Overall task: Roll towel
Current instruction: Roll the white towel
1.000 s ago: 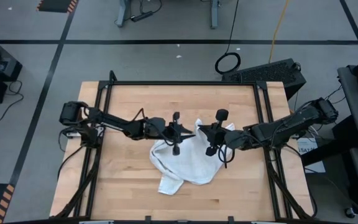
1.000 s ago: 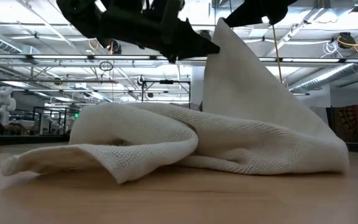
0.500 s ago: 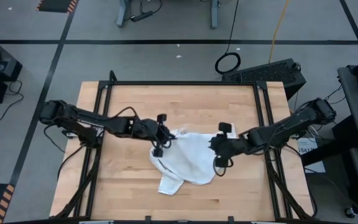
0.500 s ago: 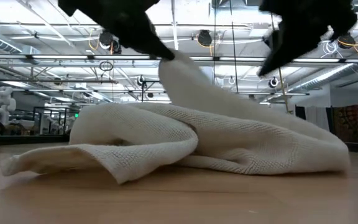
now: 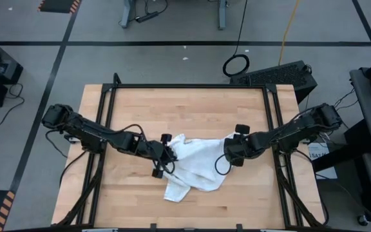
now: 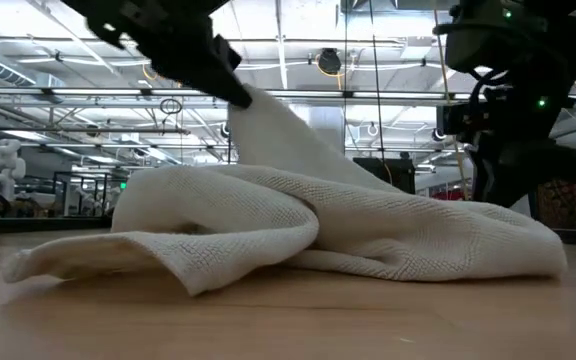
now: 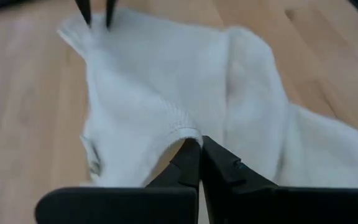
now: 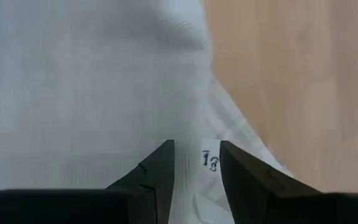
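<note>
One towel (image 5: 195, 169) lies crumpled near the middle of the wooden table (image 5: 185, 109), bunched in loose folds with a flap trailing toward the front edge. My left gripper (image 7: 199, 148) has its fingers pinched together on a hem at the towel's left side, lifting that edge into a peak. My right gripper (image 8: 196, 158) sits at the towel's right edge, fingers parted a little around a small tag, perhaps not clamping it.
</note>
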Available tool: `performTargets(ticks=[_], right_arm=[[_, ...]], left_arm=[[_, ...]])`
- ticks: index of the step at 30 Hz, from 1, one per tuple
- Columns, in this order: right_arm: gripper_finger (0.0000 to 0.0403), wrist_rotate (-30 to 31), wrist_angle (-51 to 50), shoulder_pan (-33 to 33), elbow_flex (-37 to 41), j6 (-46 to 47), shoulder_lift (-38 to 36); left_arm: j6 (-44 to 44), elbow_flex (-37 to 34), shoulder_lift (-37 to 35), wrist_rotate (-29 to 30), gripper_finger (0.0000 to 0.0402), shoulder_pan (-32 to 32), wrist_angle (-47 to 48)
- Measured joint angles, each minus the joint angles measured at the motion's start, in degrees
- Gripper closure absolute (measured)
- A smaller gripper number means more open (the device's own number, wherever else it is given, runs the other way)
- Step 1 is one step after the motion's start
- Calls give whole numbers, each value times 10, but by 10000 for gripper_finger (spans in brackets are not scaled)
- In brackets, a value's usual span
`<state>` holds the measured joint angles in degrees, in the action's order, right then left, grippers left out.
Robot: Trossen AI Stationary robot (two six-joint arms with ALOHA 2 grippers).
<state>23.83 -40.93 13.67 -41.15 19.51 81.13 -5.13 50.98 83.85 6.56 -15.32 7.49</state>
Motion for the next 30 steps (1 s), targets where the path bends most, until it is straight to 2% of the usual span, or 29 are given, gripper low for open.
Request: performTargets(ticks=[4,8,13,18,26,30], right_arm=[[284,-84,19,-31,1,-133,-24],[284,-105,7,-74,0,-198,-40],[284,-131,-7,-123,1,-222,-59],[284,-136,-3,-162,0,-258,-53],[285,-180,-3,-197,0,-306,-5],[315,-199,0,-206,0,-311,16]], left_arm=[[18,0,-4,13,396,-29,28],[33,0,-12,56,395,-58,53],[61,0,-14,104,394,-78,93],[78,-1,-14,129,394,-81,121],[63,-1,-14,137,393,-80,108],[60,-1,-14,137,393,-80,108]])
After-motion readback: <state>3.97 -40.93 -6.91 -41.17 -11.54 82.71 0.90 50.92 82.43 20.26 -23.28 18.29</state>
